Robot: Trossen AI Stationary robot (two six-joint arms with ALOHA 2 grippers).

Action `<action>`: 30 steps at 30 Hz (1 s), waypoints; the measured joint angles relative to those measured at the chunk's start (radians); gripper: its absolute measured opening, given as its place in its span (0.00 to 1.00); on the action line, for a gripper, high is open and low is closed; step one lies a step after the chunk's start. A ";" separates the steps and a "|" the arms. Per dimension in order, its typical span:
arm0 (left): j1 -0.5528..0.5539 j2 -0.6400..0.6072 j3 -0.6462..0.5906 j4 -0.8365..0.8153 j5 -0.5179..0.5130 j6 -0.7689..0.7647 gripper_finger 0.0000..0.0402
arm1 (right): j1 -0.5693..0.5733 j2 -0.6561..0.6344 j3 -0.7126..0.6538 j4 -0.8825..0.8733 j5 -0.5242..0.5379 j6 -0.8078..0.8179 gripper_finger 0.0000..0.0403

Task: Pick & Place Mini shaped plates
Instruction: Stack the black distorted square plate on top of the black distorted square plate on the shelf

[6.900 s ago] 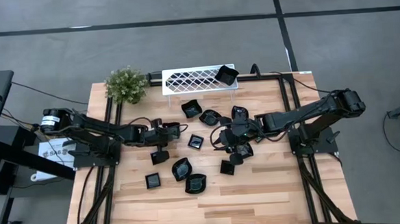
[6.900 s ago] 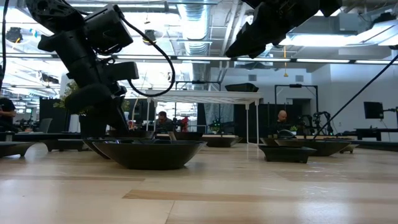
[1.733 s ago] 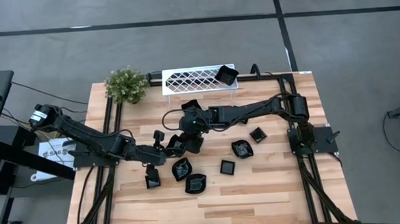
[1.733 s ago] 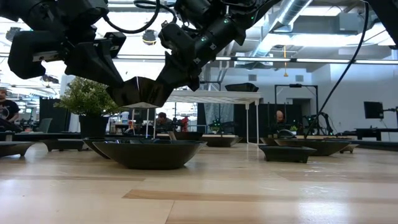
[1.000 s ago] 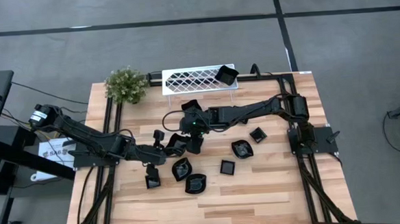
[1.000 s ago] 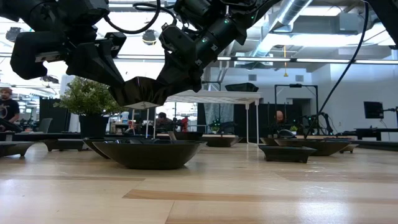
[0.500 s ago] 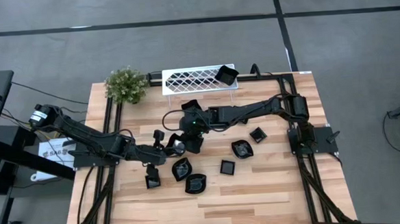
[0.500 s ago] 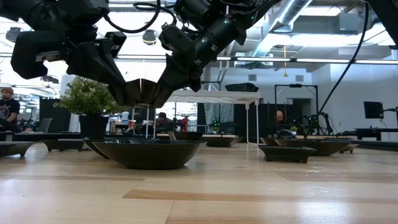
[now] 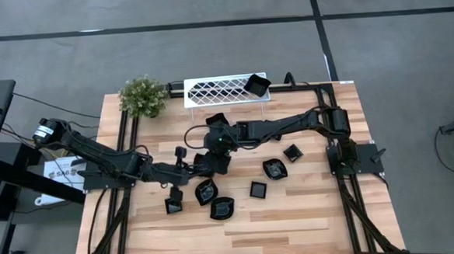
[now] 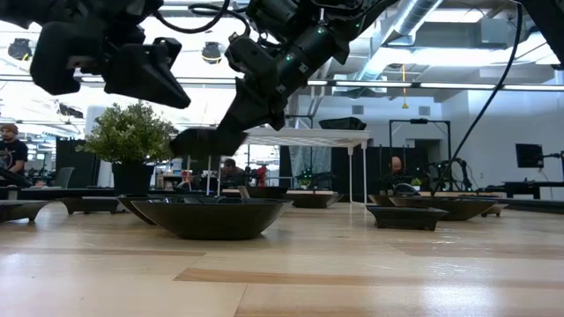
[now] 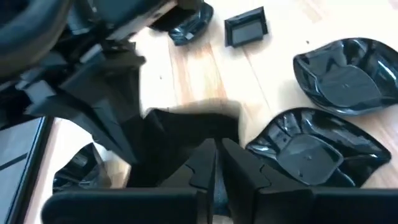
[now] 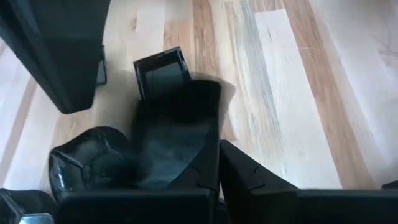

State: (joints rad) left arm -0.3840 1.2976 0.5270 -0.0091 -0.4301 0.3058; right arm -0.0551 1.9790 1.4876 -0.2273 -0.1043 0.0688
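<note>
Mini shaped plate (image 12: 177,134) is gripped above the desk (image 9: 294,217) by the closed right claw (image 9: 208,161); the left claw (image 9: 189,170), beside it, is just letting go of it.

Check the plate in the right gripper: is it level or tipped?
Tipped. In the low view the plate slopes down from the right gripper, clear of the table.
</note>
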 joint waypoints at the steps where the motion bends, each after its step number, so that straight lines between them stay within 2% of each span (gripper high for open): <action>1: 0.000 0.000 0.000 0.000 -0.005 0.000 0.08 | 0.001 0.000 0.000 -0.001 0.000 0.000 0.00; 6: 0.000 0.000 0.000 0.001 -0.063 -0.025 0.13 | 0.001 -0.001 0.000 -0.001 -0.003 -0.001 0.00; 11: -0.001 0.000 0.000 0.001 -0.078 -0.020 0.17 | -0.001 -0.017 -0.001 -0.012 -0.002 -0.018 0.00; 19: -0.001 -0.008 0.000 0.004 -0.176 -0.011 0.17 | -0.038 -0.083 -0.002 -0.103 -0.001 -0.042 0.00; 24: -0.001 -0.054 0.000 -0.005 -0.192 -0.011 0.18 | -0.093 -0.151 -0.001 -0.162 0.002 -0.021 0.00; 26: -0.001 -0.079 0.000 0.001 -0.192 -0.012 0.18 | -0.119 -0.187 -0.001 -0.173 0.018 -0.018 0.00; 30: 0.000 -0.146 0.000 -0.003 -0.192 -0.019 0.18 | -0.189 -0.273 -0.001 -0.237 0.119 -0.019 0.00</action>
State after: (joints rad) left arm -0.3843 1.1519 0.5274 -0.0121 -0.6216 0.2869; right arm -0.2441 1.7058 1.4868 -0.4638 0.0147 0.0493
